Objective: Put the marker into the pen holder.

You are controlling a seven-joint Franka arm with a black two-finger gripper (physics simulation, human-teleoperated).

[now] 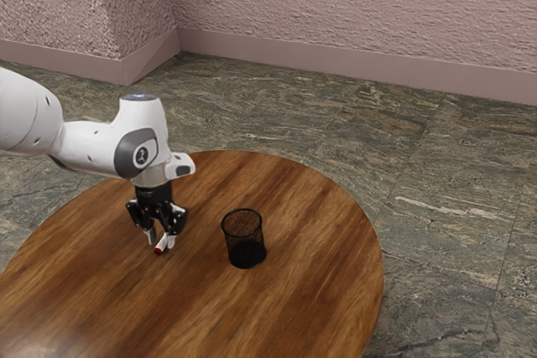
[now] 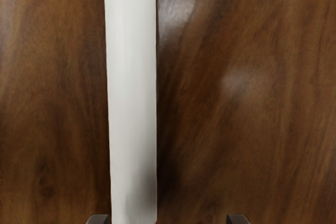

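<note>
In the exterior view my gripper [image 1: 162,242] points down low over the round table, around a white marker [image 1: 164,243] with a red end. The fingers stand apart, one on each side of the marker. From the wrist view, the white marker [image 2: 132,93] is a long bar just under the hand. Both fingertips of the gripper [image 2: 168,219] peek in at the lower edge, widely spaced, with the marker nearer one of them and a gap to the other. The black mesh pen holder [image 1: 243,239] stands upright, apart from the gripper, toward the exterior view's right.
The round wooden table [image 1: 315,291] has its curved edge beyond the pen holder, toward the exterior view's right. Stone floor [image 1: 445,207] surrounds it, and a pink wall [image 1: 352,14] rises at the back.
</note>
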